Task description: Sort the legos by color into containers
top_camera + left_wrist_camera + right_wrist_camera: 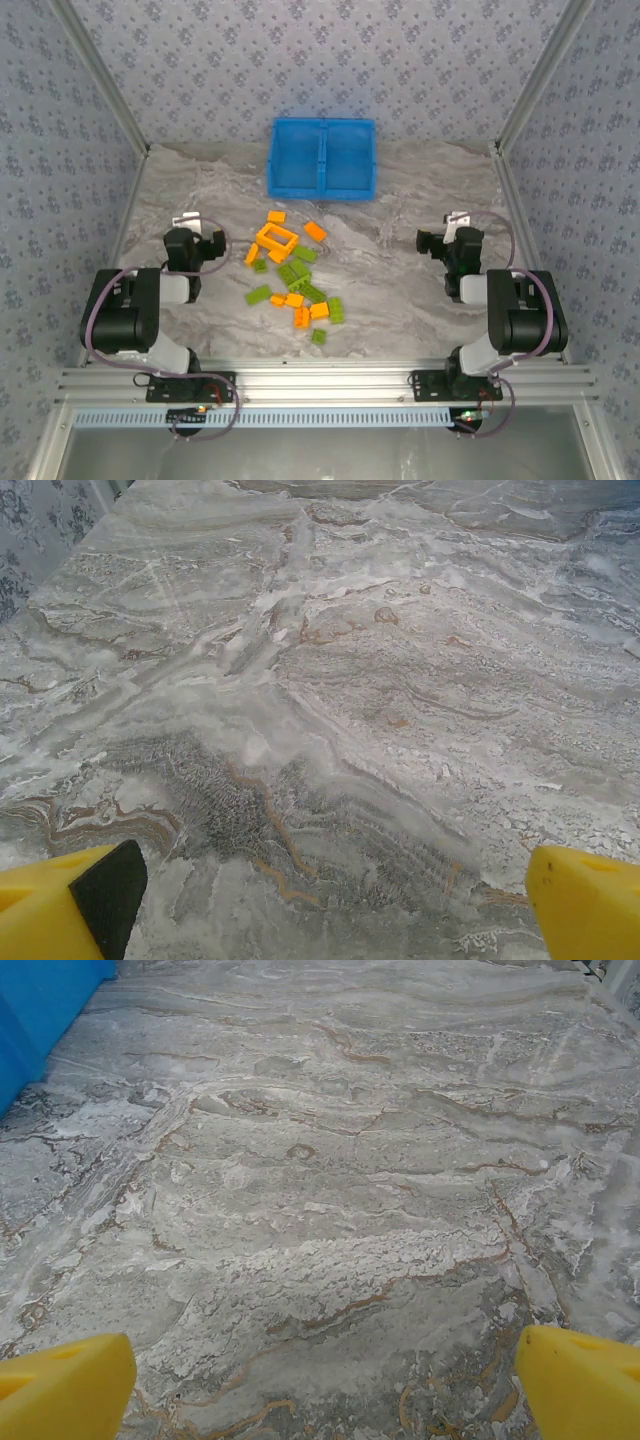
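Note:
Several orange and lime green legos (293,280) lie scattered on the marble table between the two arms; a hollow orange frame (277,238) sits at the pile's far end. The bright blue bin (322,157) with its two containers stands at the far middle, both compartments looking empty. My left gripper (193,222) rests to the left of the pile, my right gripper (452,219) well to the right of it. In the left wrist view the left gripper (336,900) is open over bare marble. The right gripper (330,1385) is open too, nothing between its yellow fingertips (70,1385).
A corner of the blue bin (40,1010) shows at the upper left of the right wrist view. Patterned walls and metal posts close off the table's left, right and far sides. A metal rail (320,380) runs along the near edge by the arm bases.

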Controlling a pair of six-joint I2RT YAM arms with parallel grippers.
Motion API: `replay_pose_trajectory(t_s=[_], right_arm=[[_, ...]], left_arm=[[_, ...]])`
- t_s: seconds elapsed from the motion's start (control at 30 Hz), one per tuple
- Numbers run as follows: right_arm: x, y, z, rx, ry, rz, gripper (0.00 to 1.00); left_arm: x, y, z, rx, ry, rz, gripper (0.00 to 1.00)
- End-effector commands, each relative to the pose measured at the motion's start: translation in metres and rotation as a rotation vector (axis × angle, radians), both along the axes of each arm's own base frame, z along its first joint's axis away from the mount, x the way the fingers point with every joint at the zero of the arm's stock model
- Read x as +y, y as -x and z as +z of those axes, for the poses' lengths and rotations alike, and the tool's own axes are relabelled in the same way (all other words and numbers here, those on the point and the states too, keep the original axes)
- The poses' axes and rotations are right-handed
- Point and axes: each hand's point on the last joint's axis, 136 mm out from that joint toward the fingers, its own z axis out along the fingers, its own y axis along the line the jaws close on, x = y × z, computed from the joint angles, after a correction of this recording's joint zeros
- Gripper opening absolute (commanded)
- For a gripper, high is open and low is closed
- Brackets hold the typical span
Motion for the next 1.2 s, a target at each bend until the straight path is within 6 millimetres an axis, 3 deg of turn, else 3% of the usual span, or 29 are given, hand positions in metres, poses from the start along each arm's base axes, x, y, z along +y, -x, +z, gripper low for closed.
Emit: replay_pose_trajectory(t_s=[0.0,0.5,0.63,0.67,0.8,0.87,1.0,1.17], right_arm=[[0.000,-0.007,0.010,-0.027,0.021,0.005,1.00],[-0.001,-0.007,0.012,-0.035,0.018,0.001,1.00],[-0.005,-0.003,0.045,0.018,0.077,-0.092,1.00],[-0.009,0.000,0.061,0.006,0.061,-0.156,1.00],[-0.014,0.025,0.092,0.133,-0.192,-0.359,1.00],[0.009,0.031,0.096,0.253,-0.273,-0.303,1.00],[0.080,0.037,0.102,0.386,-0.298,-0.078,1.00],[0.165,0.046,0.089,0.557,-0.223,0.155,1.00]], left_arm=[[-0.001,-0.009,0.017,-0.056,0.019,-0.007,0.99],[-0.001,-0.009,0.016,-0.055,0.018,-0.009,0.99],[-0.007,-0.011,0.020,-0.039,0.016,-0.045,0.99],[-0.009,-0.011,0.025,-0.039,0.005,-0.051,0.99],[-0.010,0.005,0.051,-0.068,-0.023,-0.005,0.99],[-0.017,0.013,0.073,-0.080,-0.019,-0.006,0.99],[-0.037,0.028,0.120,-0.080,0.010,-0.038,0.99],[-0.088,0.053,0.161,-0.005,0.125,-0.196,0.99]])
